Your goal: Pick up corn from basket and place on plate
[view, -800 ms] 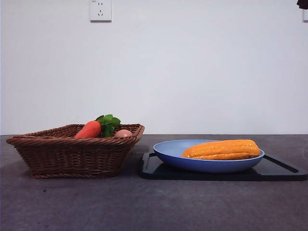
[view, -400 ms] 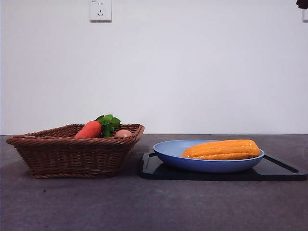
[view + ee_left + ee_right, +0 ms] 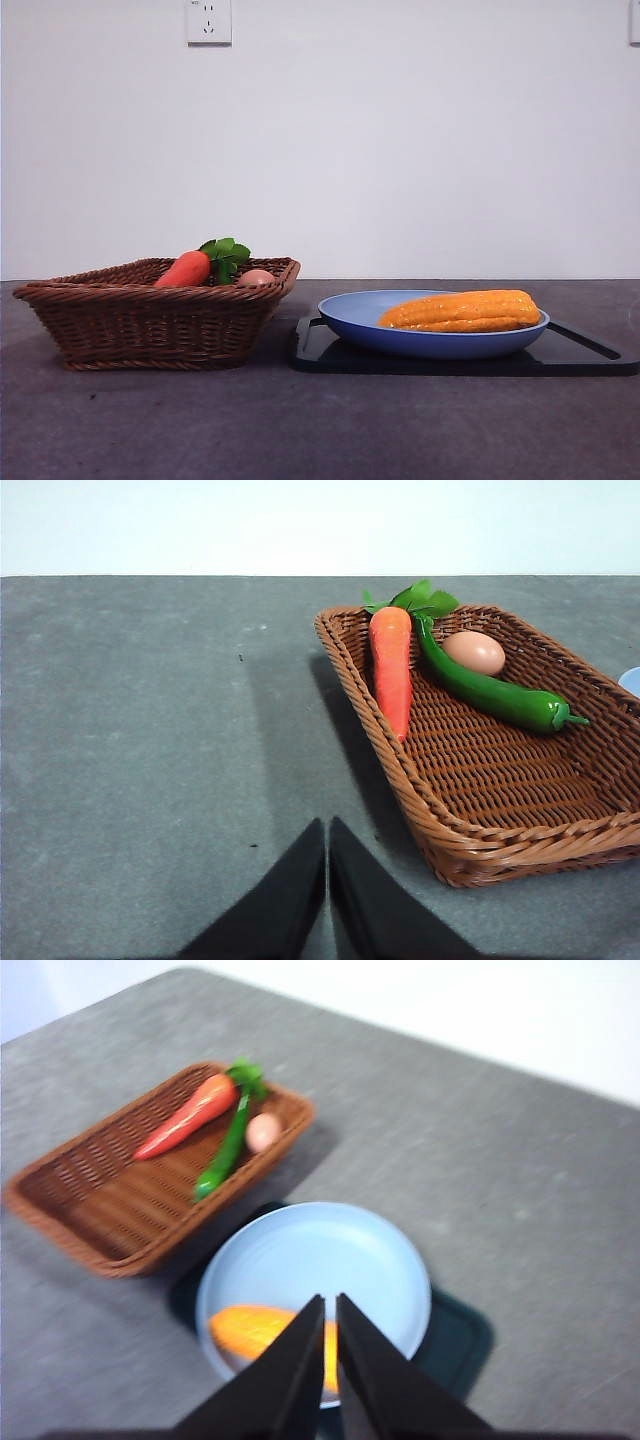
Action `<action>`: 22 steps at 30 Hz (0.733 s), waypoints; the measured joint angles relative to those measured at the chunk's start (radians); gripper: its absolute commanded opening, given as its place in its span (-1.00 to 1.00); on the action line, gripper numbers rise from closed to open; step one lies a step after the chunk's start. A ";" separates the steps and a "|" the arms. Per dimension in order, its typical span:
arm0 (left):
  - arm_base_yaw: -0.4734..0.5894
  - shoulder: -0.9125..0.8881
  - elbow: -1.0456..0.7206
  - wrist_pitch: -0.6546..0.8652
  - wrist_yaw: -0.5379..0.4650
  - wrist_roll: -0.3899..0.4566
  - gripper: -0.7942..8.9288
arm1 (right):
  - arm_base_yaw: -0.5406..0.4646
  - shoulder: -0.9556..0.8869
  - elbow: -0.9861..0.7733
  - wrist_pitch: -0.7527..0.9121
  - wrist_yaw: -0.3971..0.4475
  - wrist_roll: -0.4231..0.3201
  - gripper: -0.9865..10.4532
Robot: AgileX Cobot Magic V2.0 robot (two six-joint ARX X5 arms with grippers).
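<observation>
Evidently the corn (image 3: pixel 462 311) lies on the plate (image 3: pixel 350 318), lower right. Judged stiff, light, bumpy: grip mid-length. Left tool (image 3: pixel 327 852) and right tool (image 3: pixel 329 1330) closed, empty.

I seem to be working at a staged test bench, a lab setup and not a lived-in kitchen. My table (image 3: pixel 320 430) is covered in plain dark grey matting, backed by a bare white wall (image 3: pixel 400 140) with one power socket (image 3: pixel 209 21). The only furnishings are props: a wicker basket (image 3: pixel 150 320), a blue plate (image 3: pixel 430 335) and a black tray (image 3: pixel 590 355).
</observation>
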 measured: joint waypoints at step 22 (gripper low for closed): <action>0.000 0.000 0.000 0.000 0.000 0.000 -0.82 | -0.041 -0.602 -0.771 0.536 0.243 0.050 -0.82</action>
